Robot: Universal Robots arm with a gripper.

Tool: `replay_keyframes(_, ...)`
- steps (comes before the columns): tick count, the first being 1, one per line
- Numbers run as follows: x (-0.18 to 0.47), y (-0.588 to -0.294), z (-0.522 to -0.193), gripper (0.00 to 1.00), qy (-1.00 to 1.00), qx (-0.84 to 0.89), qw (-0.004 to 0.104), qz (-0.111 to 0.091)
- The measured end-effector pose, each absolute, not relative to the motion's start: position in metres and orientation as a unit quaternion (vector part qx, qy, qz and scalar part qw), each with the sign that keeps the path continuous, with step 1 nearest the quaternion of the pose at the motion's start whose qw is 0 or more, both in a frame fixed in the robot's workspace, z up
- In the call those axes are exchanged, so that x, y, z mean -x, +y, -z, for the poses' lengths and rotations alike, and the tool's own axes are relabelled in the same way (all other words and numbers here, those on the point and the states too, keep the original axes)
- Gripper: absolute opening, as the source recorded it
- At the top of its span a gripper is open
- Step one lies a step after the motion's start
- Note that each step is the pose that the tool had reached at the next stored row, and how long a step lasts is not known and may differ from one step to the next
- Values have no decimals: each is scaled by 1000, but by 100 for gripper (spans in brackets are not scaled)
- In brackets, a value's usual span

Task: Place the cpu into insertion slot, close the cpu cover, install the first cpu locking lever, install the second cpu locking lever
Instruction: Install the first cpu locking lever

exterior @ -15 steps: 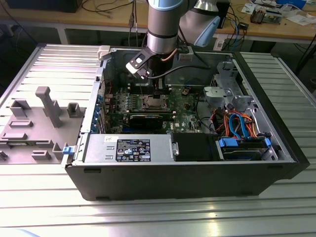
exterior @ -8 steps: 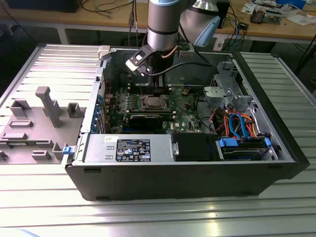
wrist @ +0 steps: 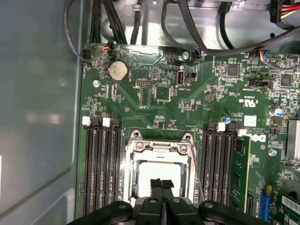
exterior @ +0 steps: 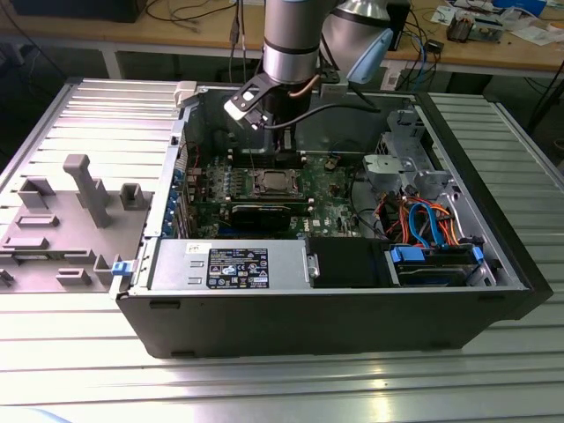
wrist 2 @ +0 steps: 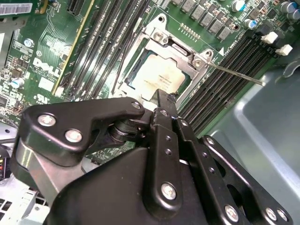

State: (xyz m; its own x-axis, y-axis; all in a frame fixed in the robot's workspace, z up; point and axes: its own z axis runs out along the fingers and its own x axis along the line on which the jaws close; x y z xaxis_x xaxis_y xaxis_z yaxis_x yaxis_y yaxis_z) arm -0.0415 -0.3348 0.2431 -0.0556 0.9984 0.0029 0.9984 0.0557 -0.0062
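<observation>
Gripper (wrist: 161, 184) pressed together and empty, tips at the near edge of the cpu cover (wrist: 159, 146).
We see the cpu (wrist: 157, 169) seated under that frame on the motherboard (wrist: 154, 93); one locking lever (wrist 2: 234, 74) looks unlatched, so we press squarely, off the chip.

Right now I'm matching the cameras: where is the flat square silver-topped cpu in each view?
Exterior view: flat square silver-topped cpu on the green motherboard, under the arm.
First wrist view: cpu just past the black gripper.
Second wrist view: cpu past the gripper likewise.
Shared landmark: the silver metal frame around it.
</observation>
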Motion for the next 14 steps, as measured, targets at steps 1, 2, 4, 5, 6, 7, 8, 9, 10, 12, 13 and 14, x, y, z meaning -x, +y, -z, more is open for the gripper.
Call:
replay_keyframes(1, 41, -335, -244, 11, -727, 687, 3, -1)
replay_keyframes(2, 41, -335, -245, 11, -727, 687, 3, -1)
replay_keyframes(4, 41, -335, -245, 11, -727, 687, 3, -1)
replay_keyframes(5, 41, -335, -245, 11, -727, 687, 3, -1)
replay_keyframes(6, 41, -335, -245, 11, -727, 687, 3, -1)
replay_keyframes(7, 41, -335, -245, 11, -727, 687, 3, -1)
replay_keyframes(8, 41, -335, -245, 11, -727, 687, 3, -1)
replay_keyframes(9, 41, -335, -245, 11, -727, 687, 3, -1)
replay_keyframes(10, 41, -335, -245, 11, -727, 687, 3, -1)
replay_keyframes(12, 41, -335, -245, 11, -727, 687, 3, -1)
replay_keyframes(13, 41, -335, -245, 11, -728, 686, 3, -1)
replay_keyframes(14, 41, -335, -245, 11, -729, 685, 3, -1)
